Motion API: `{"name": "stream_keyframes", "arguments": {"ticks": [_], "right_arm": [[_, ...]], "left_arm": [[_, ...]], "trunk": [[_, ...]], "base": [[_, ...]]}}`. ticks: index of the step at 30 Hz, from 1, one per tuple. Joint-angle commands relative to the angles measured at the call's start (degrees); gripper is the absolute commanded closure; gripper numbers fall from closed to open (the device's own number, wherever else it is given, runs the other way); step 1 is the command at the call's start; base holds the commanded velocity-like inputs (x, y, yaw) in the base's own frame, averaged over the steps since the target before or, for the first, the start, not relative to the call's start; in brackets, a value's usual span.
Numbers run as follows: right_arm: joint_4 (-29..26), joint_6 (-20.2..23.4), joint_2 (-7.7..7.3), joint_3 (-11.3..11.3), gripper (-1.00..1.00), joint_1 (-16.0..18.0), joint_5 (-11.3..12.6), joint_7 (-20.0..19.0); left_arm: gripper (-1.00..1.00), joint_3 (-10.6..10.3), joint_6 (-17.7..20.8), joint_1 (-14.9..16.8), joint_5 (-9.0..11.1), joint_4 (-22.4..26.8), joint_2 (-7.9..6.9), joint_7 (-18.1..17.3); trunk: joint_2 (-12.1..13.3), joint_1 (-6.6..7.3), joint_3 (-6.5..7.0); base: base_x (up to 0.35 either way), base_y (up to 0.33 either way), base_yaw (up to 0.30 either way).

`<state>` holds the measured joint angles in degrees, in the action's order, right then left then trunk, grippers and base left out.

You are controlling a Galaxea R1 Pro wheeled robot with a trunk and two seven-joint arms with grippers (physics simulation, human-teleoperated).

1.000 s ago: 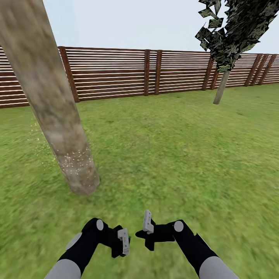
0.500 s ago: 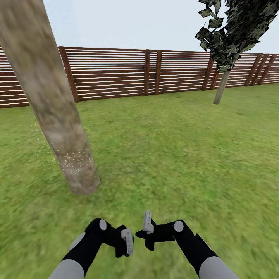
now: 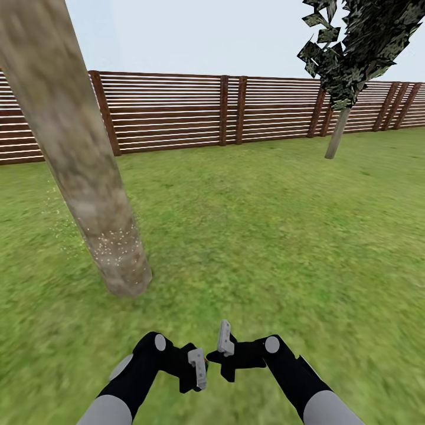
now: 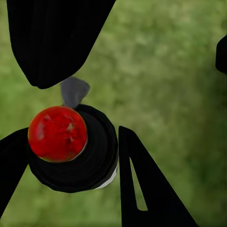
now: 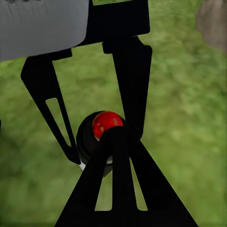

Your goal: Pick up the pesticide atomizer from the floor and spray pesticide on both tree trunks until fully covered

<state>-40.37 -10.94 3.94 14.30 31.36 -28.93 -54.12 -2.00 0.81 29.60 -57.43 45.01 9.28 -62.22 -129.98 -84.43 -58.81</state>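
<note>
Tree trunk (image 3: 77, 159) leans across the left of my head view, rising from the lawn (image 3: 265, 236), with white pesticide specks (image 3: 112, 245) dusted near its base. A second tree (image 3: 348, 53) stands far right by the slatted fence (image 3: 177, 112). Low in front of me, my left tool (image 3: 198, 369) is clamped on the pesticide atomizer (image 4: 71, 146), red tip toward its wrist camera. My right tool (image 3: 223, 345) sits just beside it; its fingers are closed.

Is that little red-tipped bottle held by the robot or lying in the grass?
Held: the pesticide atomizer sits between the left gripper jaws, above the grass.
</note>
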Motion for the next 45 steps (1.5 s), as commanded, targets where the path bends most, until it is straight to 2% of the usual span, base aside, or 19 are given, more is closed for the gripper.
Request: {"name": "stream_keyframes", "arguments": {"ticks": [1, 9, 13, 15, 18, 19, 20, 23, 26, 27, 30, 32, 35, 36, 37, 39, 41, 43, 45], "right_arm": [[-0.03, -0.48, 0.02, -0.07, 1.0, 0.02, -0.6, -0.02], [0.03, -0.48, 0.02, -0.07, 1.0, 0.02, -0.6, -0.02], [0.02, -0.48, -0.06, -0.12, 1.0, 0.02, -0.6, -0.02], [0.03, -0.48, -0.07, -0.14, 1.0, 0.02, -0.65, -0.02], [0.12, -0.54, -0.16, -0.19, 1.0, 0.02, -0.68, -0.02], [0.19, -0.56, -0.28, -0.23, 1.0, 0.02, -0.68, 0.01], [0.29, -0.57, -0.48, -0.36, 1.0, 0.02, -0.67, 0.05], [0.56, -0.57, -0.97, -0.41, 1.0, 0.02, -0.69, 0.2], [4.47, -0.7, -2.91, -1.28, 1.0, -0.06, -0.33, 2.11], [6.89, -0.72, -4.0, -3.87, 1.0, -0.06, -0.22, 5.88], [16.84, -2.41, -5.56, -15.72, 1.0, -0.21, -0.17, 25.4], [25.06, -8.03, -6.32, -18.91, 1.0, -0.35, -0.12, 39.84], [33.07, -14.27, -6.32, -19.64, 1.0, -1.44, 0.01, 56.38], [35.08, -15.54, -6.23, -19.69, 1.0, -2.08, 0.1, 60.46], [36.33, -16.68, -6.18, -19.77, -1.0, -2.82, 0.19, 62.94], [37.37, -21.04, -6.11, -19.95, -1.0, -4.95, 0.26, 65.02], [37.59, -23.12, -6.07, -20.69, -1.0, -5.65, 0.28, 65.5], [37.71, -23.71, -5.99, -23.67, -1.0, -6.26, 0.28, 65.67], [37.73, -23.85, -5.48, -28.68, -1.0, -6.74, 0.3, 65.69]], "left_arm": [[1.0, -0.01, 0.07, 0.02, -0.23, 0.08, -0.03, -0.18], [1.0, 0.14, 0.16, -0.04, -0.52, -0.64, -0.89, 0.17], [1.0, 0.32, 0.24, -0.07, -0.82, -0.7, -3.27, 0.24], [1.0, 0.39, 0.28, -0.07, -0.84, -0.77, -6.01, 0.25], [1.0, 0.81, 0.28, -0.57, -0.68, -0.79, -11.63, 0.26], [1.0, 0.87, 0.24, -0.69, -0.48, -0.8, -13.59, 0.26], [1.0, 1.83, 0.15, -0.85, -0.27, -0.92, -16.92, 0.26], [1.0, 8.0, -0.38, -0.94, -0.15, -4.21, -20.96, 0.32], [1.0, 17.66, -0.66, -1.0, -0.06, -7.06, -21.66, 3.77], [1.0, 21.38, -0.69, -1.02, 0.29, -8.65, -21.57, 6.71], [1.0, 34.22, -2.2, -1.05, 3.23, -16.78, -21.53, 18.03], [1.0, 42.89, -7.8, -1.81, 5.74, -22.81, -21.51, 28.15], [1.0, 51.03, -13.88, -4.55, 7.44, -28.42, -20.97, 42.57], [1.0, 52.45, -16.39, -5.12, 8.42, -30.57, -20.88, 46.18], [1.0, 53.22, -18.11, -6.0, 9.73, -32.43, -20.84, 49.58], [1.0, 53.83, -20.62, -8.6, 14.56, -33.98, -20.86, 56.28], [1.0, 53.91, -23.05, -9.31, 18.3, -34.37, -20.91, 58.07], [1.0, 53.94, -24.09, -9.57, 20.2, -34.65, -20.89, 58.62], [1.0, 54.09, -24.36, -9.64, 22.55, -34.71, -20.93, 58.76]], "trunk": [[-0.02, 0.01, -0.05], [-0.02, 0.01, -0.05], [-0.02, 0.01, -0.05], [-0.02, 0.01, -0.05], [-0.02, 0.01, -0.05], [-0.02, 0.01, -0.05], [-0.02, 0.01, -0.05], [-0.02, 0.01, -0.05], [-0.02, 0.01, -0.05], [-0.02, 0.01, -0.05], [-0.02, 0.01, -0.05], [-0.02, 0.01, -0.05], [-0.02, 0.01, -0.05], [-0.02, 0.01, -0.05], [-0.02, 0.01, -0.05], [-0.02, 0.01, -0.05], [-0.02, 0.01, -0.05], [-0.02, 0.01, -0.05], [-0.02, 0.01, -0.05]], "base": [[0.0, 0.0, 0.0], [0.0, 0.0, 0.0], [0.0, 0.0, 0.0], [0.0, 0.0, 0.0], [0.0, 0.0, 0.0], [0.0, 0.0, 0.0], [0.0, 0.0, 0.0], [0.0, 0.0, 0.0], [0.0, 0.0, 0.0], [0.0, 0.0, 0.0], [0.0, 0.0, 0.0], [0.0, 0.0, 0.0], [0.0, 0.0, 0.0], [0.0, 0.0, 0.0], [0.0, 0.0, 0.0], [0.0, 0.0, 0.0], [0.0, 0.0, 0.0], [0.0, 0.0, 0.0], [0.0, 0.0, 0.0]]}}
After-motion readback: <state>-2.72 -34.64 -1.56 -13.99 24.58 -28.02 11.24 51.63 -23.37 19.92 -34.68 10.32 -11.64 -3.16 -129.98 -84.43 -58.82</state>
